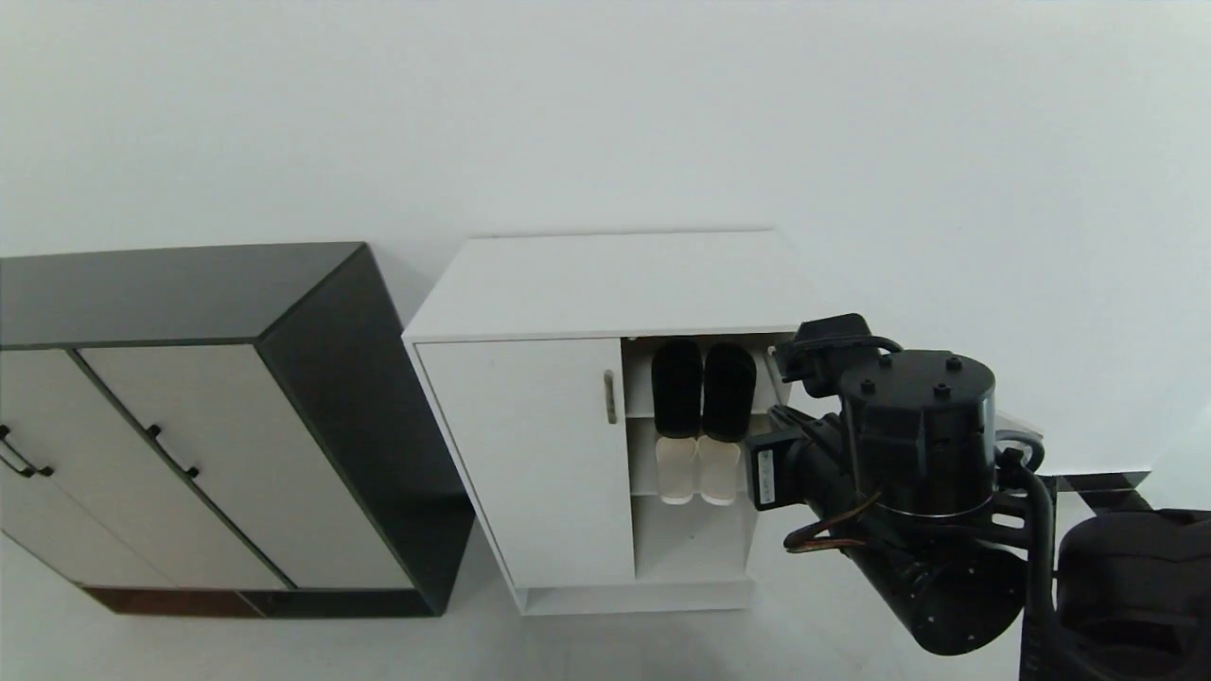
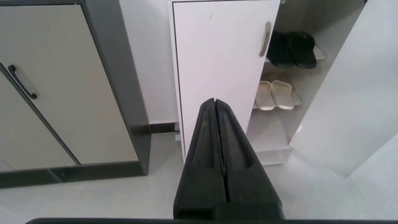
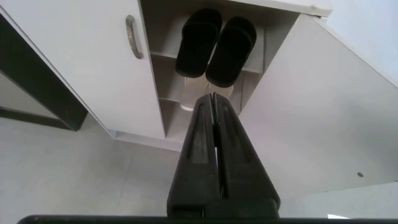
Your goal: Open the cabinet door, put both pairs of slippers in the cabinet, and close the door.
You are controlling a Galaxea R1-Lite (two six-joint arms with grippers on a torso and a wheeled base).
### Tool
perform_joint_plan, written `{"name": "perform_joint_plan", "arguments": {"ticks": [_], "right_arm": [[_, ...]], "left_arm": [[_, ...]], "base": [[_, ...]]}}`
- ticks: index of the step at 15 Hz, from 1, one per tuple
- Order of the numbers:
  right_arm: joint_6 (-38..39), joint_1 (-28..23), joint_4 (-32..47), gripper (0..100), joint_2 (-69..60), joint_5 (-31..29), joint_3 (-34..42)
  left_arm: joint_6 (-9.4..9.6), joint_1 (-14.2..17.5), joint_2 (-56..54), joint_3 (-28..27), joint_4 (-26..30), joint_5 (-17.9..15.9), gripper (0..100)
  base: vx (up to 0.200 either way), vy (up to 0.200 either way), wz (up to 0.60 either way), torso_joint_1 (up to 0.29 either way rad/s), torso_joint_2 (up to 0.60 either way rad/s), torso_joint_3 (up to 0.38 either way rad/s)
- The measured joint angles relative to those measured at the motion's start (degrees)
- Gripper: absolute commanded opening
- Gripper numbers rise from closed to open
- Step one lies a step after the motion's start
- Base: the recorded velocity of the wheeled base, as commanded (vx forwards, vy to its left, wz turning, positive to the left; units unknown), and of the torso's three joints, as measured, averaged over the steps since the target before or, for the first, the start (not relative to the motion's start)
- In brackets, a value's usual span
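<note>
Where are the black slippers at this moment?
Head view: the black slippers lie on the top shelf in the white cabinet, open right half, directly above the white slippers.

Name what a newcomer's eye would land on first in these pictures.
The white cabinet at centre has its right door wide open. Inside, black slippers sit on the upper shelf and white slippers on the shelf below. The right gripper, shut and empty, faces that opening. A dark cabinet stands to the left.
</note>
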Motion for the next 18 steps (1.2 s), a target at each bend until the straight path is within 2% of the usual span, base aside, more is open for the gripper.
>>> {"name": "perform_joint_plan", "arguments": {"ticks": [6, 9, 12, 14, 16, 18], "right_arm": [[-1.2, -0.7, -0.1, 0, -0.1, 0.0, 0.4], [-2.9, -3.1, -0.1, 0, -0.3, 0.5, 0.5], [-3.7, -7.7, 0.2, 0, -0.5, 9.1, -1.3], [-3.7, -13.3, 1.0, 0, 0.5, 14.8, -5.4], [-3.3, -18.0, 2.0, 0, 3.0, 18.8, -10.4], [-3.0, -21.4, 2.2, 0, 5.6, 20.9, -14.3]], "left_arm": [[0.00, 0.0, 0.0, 0.0, 0.0, 0.0, 0], [0.02, 0.0, 0.0, 0.0, 0.0, 0.0, 0], [0.02, 0.0, 0.0, 0.0, 0.0, 0.0, 0], [0.00, 0.0, 0.0, 0.0, 0.0, 0.0, 0], [0.00, 0.0, 0.0, 0.0, 0.0, 0.0, 0], [0.00, 0.0, 0.0, 0.0, 0.0, 0.0, 0]], "base": [[0.000, 0.000, -0.60, 0.010, 0.00, 0.004], [0.000, 0.000, 0.00, 0.000, 0.00, 0.000], [0.000, 0.000, 0.00, 0.000, 0.00, 0.000], [0.000, 0.000, 0.00, 0.000, 0.00, 0.000], [0.000, 0.000, 0.00, 0.000, 0.00, 0.000], [-0.200, 0.000, 0.00, 0.002, 0.00, 0.005]]}}
